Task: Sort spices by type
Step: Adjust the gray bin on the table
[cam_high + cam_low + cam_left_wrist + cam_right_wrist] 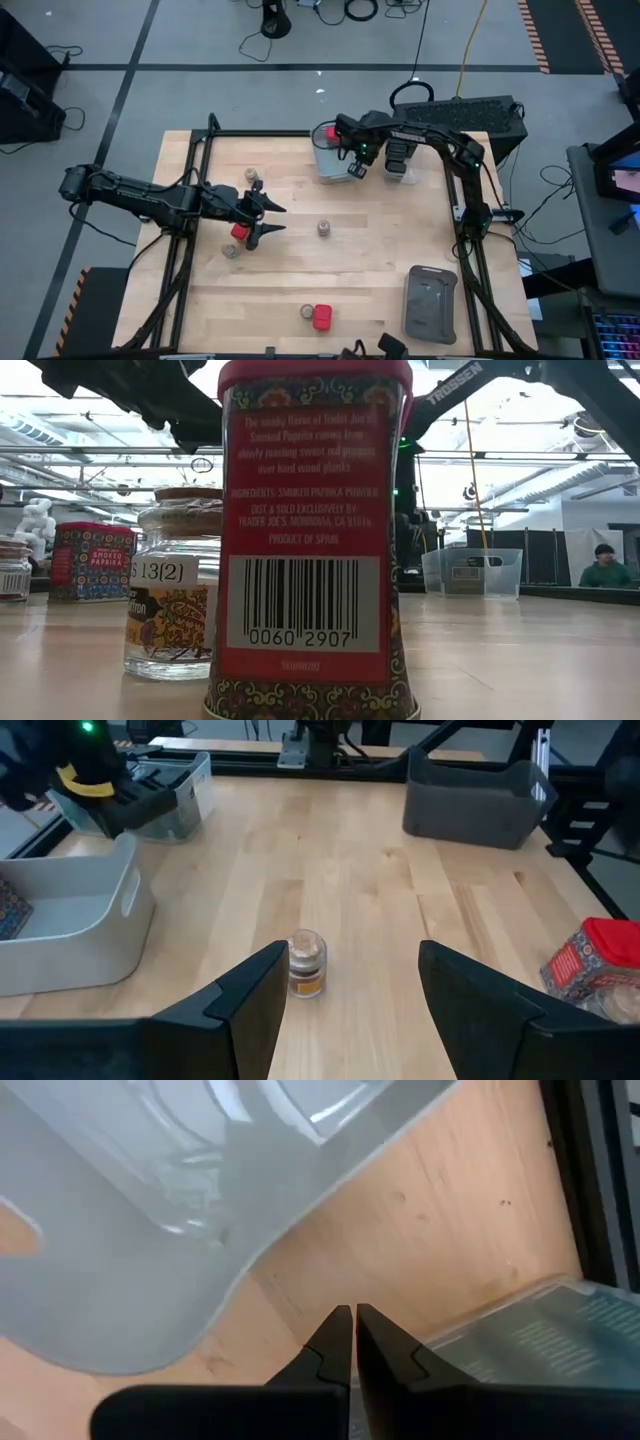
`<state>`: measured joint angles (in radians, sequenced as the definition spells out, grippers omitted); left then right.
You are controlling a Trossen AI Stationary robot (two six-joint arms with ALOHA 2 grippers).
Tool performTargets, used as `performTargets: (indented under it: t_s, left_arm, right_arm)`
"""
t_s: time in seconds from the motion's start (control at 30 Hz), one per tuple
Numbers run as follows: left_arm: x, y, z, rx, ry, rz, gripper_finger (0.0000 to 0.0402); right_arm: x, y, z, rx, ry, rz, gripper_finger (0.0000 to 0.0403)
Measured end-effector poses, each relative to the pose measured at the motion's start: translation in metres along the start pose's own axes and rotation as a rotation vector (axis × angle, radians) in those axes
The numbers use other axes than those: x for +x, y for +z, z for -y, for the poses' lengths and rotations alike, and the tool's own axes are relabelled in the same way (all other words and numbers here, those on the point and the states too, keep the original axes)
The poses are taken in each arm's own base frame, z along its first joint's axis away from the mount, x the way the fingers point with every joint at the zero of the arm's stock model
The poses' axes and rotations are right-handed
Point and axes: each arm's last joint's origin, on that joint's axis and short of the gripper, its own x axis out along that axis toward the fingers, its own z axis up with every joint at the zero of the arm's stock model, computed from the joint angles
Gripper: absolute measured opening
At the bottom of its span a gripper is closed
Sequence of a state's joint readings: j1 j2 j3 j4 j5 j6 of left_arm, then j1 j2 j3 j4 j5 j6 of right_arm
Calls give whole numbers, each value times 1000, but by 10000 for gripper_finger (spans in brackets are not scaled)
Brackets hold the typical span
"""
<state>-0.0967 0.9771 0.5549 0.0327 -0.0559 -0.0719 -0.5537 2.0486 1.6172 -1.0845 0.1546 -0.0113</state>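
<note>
Judging sorting barely begun, we see spices [322, 317] scattered on the counter [380, 250], left pincer [272, 219] open and empty, right pincer [357, 168] closed, empty.

Overhead view: even, diffuse light; the wooden surface [360, 250] reads bright, the floor around it duller grey. Arms cast only soft, short shadows.

Low view: strongly backlit. Ceiling lights [520, 460] and the bright room behind blow out to near white. The red paprika tin [312, 540] sits very close to the lens and fills the middle of the frame; its label print stays legible. The glass jar [175, 590] beside it is slightly soft.

Left wrist view: evenly lit, mild sheen on the wood, dark end effector fingers [240, 1010] underexposed.

Right wrist view: pale grey bin [170, 1210] close up, blurred, with white glare streaks.
</note>
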Motion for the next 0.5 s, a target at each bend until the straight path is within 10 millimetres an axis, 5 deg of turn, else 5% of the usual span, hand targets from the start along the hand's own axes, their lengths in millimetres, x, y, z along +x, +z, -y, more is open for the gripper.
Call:
performTargets:
  t_s: [0.5]
  left_arm:
    - [0,1,0,-2,5,11,231]
  right_arm:
    - [0,4,-26,-31,86,74,0]
